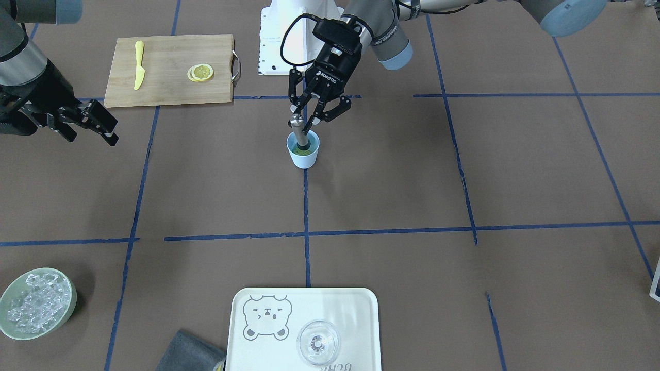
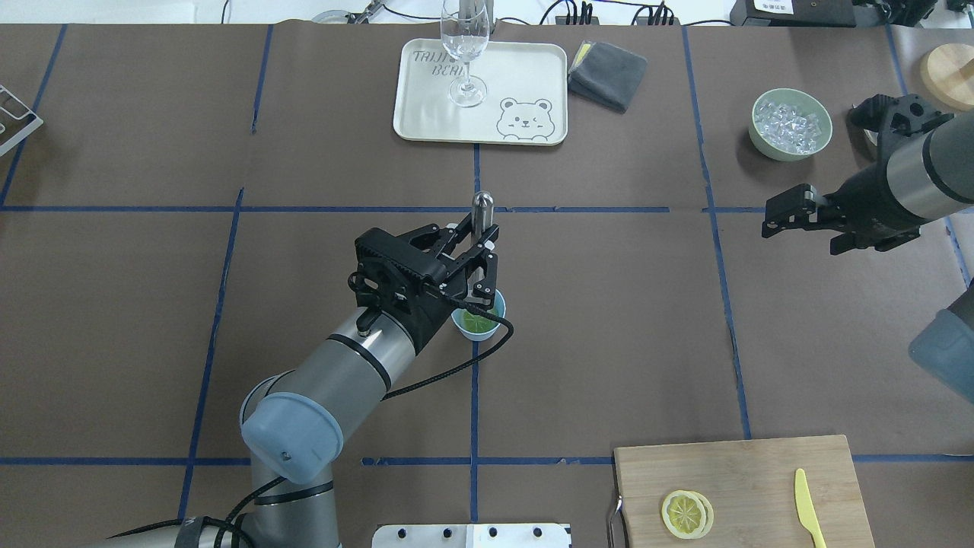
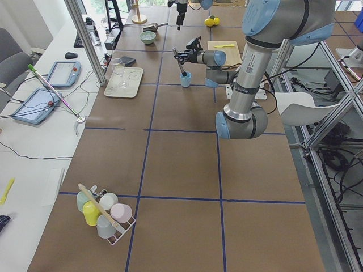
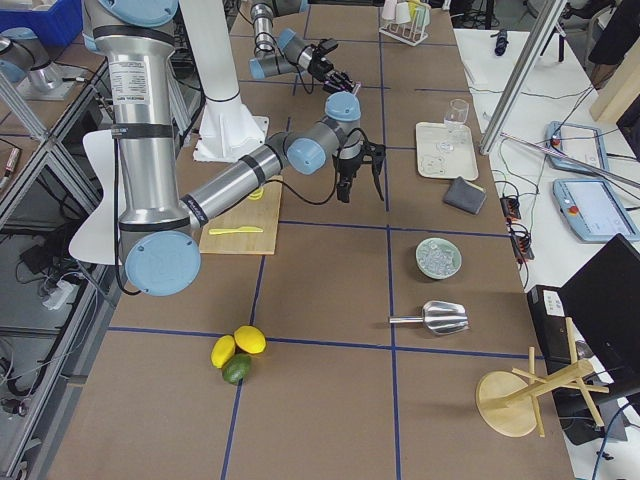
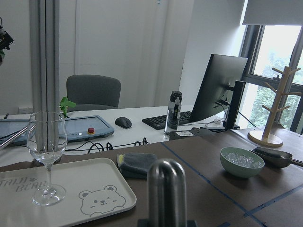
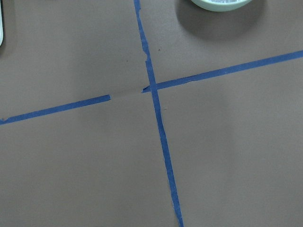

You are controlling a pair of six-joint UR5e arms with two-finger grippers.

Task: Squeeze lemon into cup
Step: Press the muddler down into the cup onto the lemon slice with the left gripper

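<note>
Noted left gripper clamped on steel muddler, tip down in light-blue cup, table centre.
Found lemon slices overlapping on cutting board near yellow knife; right gripper fingers apart, near ice bowl.

Silver-grey tubular links and pale blue joint caps make up the left arm and right arm. The left hand is black, with linked fingers and white ROBOTIQ lettering; behind it a black cable loops off the wrist. The right hand is black likewise.
</note>
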